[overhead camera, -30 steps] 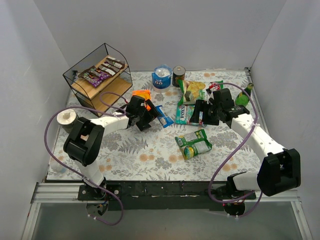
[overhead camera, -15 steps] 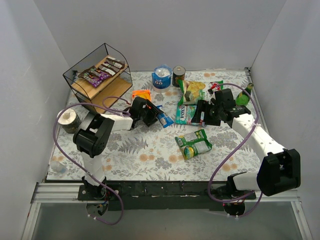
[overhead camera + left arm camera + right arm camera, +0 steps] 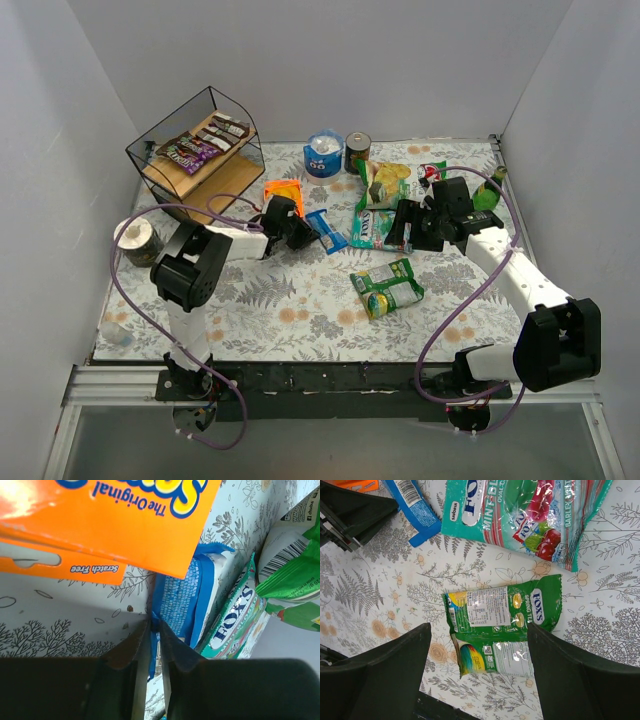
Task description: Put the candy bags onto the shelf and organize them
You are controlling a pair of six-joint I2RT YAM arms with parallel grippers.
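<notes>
A blue candy bag [image 3: 327, 230] [image 3: 185, 600] lies on the floral cloth, and my left gripper [image 3: 298, 226] [image 3: 154, 625] is shut on its long left side, the thin wrapper edge pinched between the jaws. My right gripper [image 3: 408, 226] [image 3: 479, 630] hangs open above a green Fox's candy bag [image 3: 387, 287] [image 3: 502, 625], not touching it. A teal Fox's candy bag [image 3: 378, 230] [image 3: 520, 515] lies beside the blue one. The shelf [image 3: 228, 180] stands at the back left, with brown and purple candy bags [image 3: 195, 148] on its upper board.
An orange pack [image 3: 283, 190] [image 3: 100, 520] lies just behind my left gripper. A blue can [image 3: 323, 155], a dark can [image 3: 357, 150] and a large green chip bag [image 3: 382, 182] sit at the back. A green bottle [image 3: 487, 192] is far right, a grey roll [image 3: 135, 238] at the left.
My left gripper has closed from wide open onto the long left side of the blue candy bag, and the left arm's elbow has swung inward. The right arm has stayed put.
</notes>
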